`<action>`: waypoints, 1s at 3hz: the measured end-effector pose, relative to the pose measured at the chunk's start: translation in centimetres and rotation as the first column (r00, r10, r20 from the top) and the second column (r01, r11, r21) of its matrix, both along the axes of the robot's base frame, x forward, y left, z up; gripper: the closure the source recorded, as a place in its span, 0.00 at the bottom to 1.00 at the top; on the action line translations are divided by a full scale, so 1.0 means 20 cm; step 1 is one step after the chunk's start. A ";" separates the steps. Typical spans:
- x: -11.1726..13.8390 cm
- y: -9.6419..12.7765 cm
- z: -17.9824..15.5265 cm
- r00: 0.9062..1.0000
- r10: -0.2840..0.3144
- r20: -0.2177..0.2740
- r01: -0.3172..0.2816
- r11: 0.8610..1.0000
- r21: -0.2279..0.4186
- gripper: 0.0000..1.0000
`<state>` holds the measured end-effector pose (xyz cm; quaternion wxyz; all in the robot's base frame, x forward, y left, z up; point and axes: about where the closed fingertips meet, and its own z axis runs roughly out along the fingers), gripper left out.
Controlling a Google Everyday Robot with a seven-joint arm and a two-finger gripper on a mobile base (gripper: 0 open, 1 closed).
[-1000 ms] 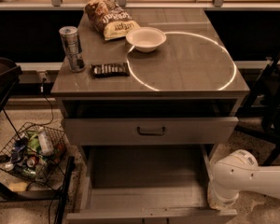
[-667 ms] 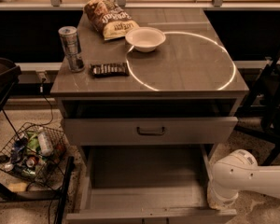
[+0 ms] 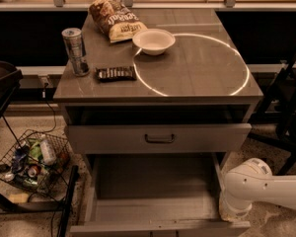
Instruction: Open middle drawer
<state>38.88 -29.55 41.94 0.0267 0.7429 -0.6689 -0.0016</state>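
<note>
The grey cabinet (image 3: 158,90) has the taller-fronted drawer (image 3: 113,139) with a dark bar handle (image 3: 159,138) just below its top, standing slightly out. Below it the middle drawer (image 3: 158,181) is pulled far out toward me. Its plain grey tray is bare, and its low front (image 3: 158,227) lies at the bottom edge of the view, with its handle hidden. A white arm segment (image 3: 246,186) comes in from the right and ends beside the drawer's right front corner. My gripper is out of view there.
On the cabinet top stand a can (image 3: 75,50), a chip bag (image 3: 116,19), a white bowl (image 3: 154,40) and a dark snack bar (image 3: 116,73). A wire basket of rubbish (image 3: 32,162) sits on the floor at left. Dark chair legs (image 3: 286,112) stand at right.
</note>
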 end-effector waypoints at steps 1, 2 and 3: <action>0.00 0.00 0.00 1.000 0.000 -0.001 0.000 1.000 0.000 0.27; -0.01 0.00 0.00 1.000 0.000 -0.002 0.000 1.000 0.000 0.05; 0.00 0.00 0.00 1.000 0.000 -0.003 0.000 1.000 0.000 0.00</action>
